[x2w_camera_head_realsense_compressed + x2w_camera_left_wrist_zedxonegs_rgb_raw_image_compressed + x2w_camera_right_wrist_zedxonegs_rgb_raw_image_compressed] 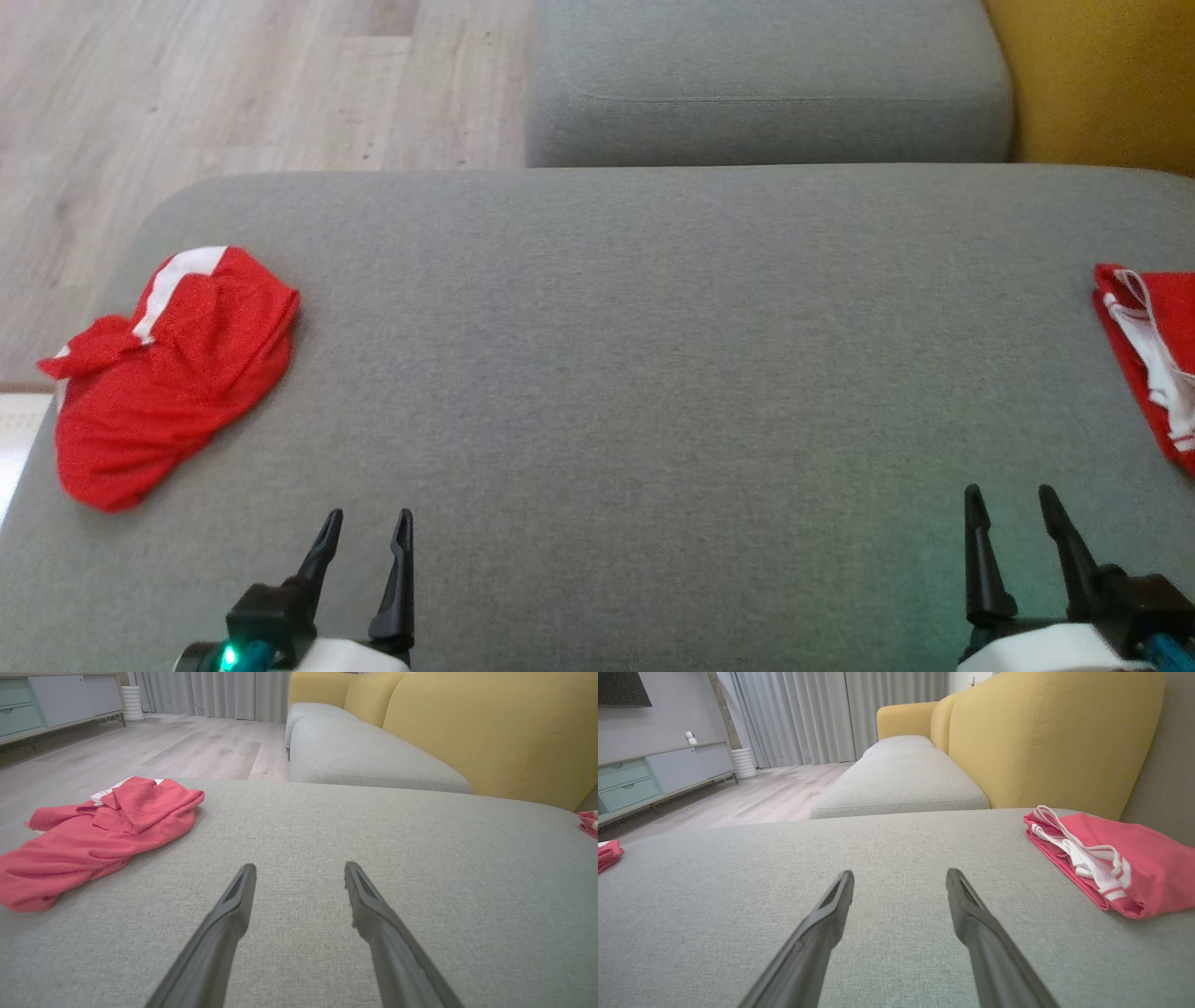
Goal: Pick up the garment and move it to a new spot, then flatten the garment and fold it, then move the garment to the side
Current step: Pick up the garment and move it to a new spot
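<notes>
**A:** Containers first, quick.
**B:** There's one cabinet (pixel 672 767) by the far wall, seen in both wrist views. Its drawers (pixel 627 794) are closed, so I can't tell what's inside.

**A:** Where's the garment?
**B:** The crumpled garment (pixel 173 373) is red with a white band. It lies in a heap at the left end of the grey sofa seat (pixel 653 355), close to the edge. A folded garment (pixel 1153 355), red with white trim, lies flat at the right end. The two are well apart.

**A:** Tools?
**B:** The left tool (pixel 369 515) has its fingers spread wide with nothing between them. It sits over bare seat near the crumpled garment, not touching it. The right tool (pixel 1009 492) is also wide and empty, near the folded garment but apart from it. The tips touch neither garment.

**A:** What differs between views?
**B:** The head view looks top-down and cuts the folded garment at the right border. It also takes in the second seat (pixel 766 84), the yellow backrest (pixel 1102 75) and the wood floor (pixel 233 84).
The left wrist view gives the heap's bunched folds side-on, with the folded garment as a sliver at the right edge.
The right wrist view gives the folded garment's stacked layers, with white cord and striped trim along its left side. It also takes in the curtains (pixel 808 714).
</notes>
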### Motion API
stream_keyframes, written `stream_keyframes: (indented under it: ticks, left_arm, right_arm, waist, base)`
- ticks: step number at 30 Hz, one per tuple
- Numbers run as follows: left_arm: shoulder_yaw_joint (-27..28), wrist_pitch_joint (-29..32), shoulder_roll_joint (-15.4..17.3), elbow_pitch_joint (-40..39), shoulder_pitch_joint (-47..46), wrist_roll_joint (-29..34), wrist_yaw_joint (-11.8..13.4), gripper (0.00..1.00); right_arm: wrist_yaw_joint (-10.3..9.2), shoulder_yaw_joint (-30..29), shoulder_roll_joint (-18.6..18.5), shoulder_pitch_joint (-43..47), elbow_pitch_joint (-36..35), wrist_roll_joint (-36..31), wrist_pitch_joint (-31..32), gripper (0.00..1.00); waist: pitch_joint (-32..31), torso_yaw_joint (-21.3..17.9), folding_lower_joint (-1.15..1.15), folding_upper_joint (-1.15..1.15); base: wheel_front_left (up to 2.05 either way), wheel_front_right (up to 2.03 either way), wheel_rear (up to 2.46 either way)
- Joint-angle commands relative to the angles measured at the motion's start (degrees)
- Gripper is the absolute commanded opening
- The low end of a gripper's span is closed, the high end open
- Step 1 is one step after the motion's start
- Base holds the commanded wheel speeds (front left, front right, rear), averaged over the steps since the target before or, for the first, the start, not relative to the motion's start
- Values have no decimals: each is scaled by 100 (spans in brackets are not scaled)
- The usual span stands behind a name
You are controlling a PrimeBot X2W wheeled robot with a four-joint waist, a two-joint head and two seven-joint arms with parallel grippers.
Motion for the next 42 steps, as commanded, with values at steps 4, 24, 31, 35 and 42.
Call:
stream_keyframes:
  ticks: [4, 24, 31, 35, 42]
  left_arm:
    - [130, -71, -27, -149, -338, 36, -41, 100]
    - [409, -71, -27, -252, -129, -1, -26, 100]
    - [785, -71, -18, -452, -776, -149, -103, 100]
    - [1052, 26, 155, -48, -1622, -269, -87, 100]
    - [1286, 737, 488, 1491, -3819, -466, 41, 100]
  right_arm:
    - [-4, 87, -64, -49, -256, 92, -79, 100]
    - [-4, 407, -63, -159, -210, 111, -80, 100]
    - [-4, 312, -63, -275, -276, -186, -80, 100]
    - [-4, 199, -130, -508, -440, -542, -75, 100]
    - [-4, 61, -598, -898, -929, -654, 169, 100]
  waist:
    - [16, 392, 0, 0]
    - [28, 2277, 0, 0]
    - [593, 2011, 0, 0]
    - [1313, 1764, 0, 0]
    - [2540, 1464, 0, 0]
  base:
    - [0, 0, 0]
    - [0, 0, 0]
    - [0, 0, 0]
    - [0, 0, 0]
    - [0, 0, 0]
